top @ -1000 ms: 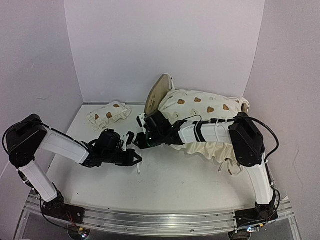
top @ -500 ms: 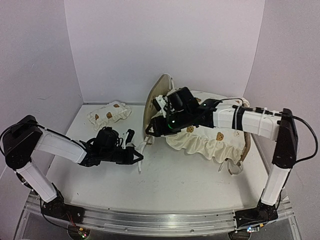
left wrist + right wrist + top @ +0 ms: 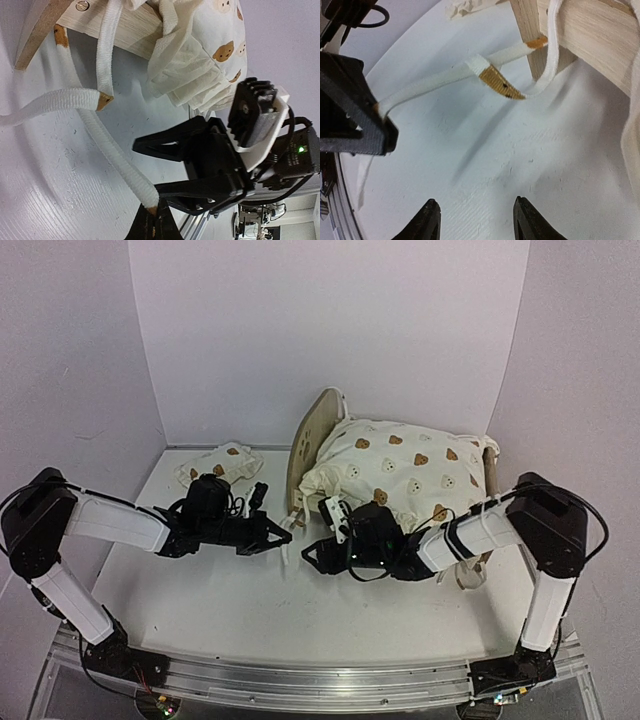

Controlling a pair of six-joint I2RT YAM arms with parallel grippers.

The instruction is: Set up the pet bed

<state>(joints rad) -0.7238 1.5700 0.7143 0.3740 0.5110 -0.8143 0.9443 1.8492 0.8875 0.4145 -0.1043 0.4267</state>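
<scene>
1. The pet bed (image 3: pixel 306 445) stands on the counter (image 3: pixel 300 630). The cushion (image 3: pixel 395 465) lies on the bed. Both arms work just in front of the bed's near-left leg (image 3: pixel 532 45).
2. The left pincer (image 3: pixel 151 227) is closed partway along one cushion tie (image 3: pixel 115 165), which is drawn out from that leg.
3. The right pincer (image 3: pixel 477 220) is spread open and empty. It sits low, facing the bed's leg.
4. Hold the tie taut. Close the right jaws on its mid-span before the left releases.
5. Avoid the second tie (image 3: pixel 60 100), which lies loose beside the bed's leg.
6. Pull gently, because the bed looks light and may slide.
</scene>
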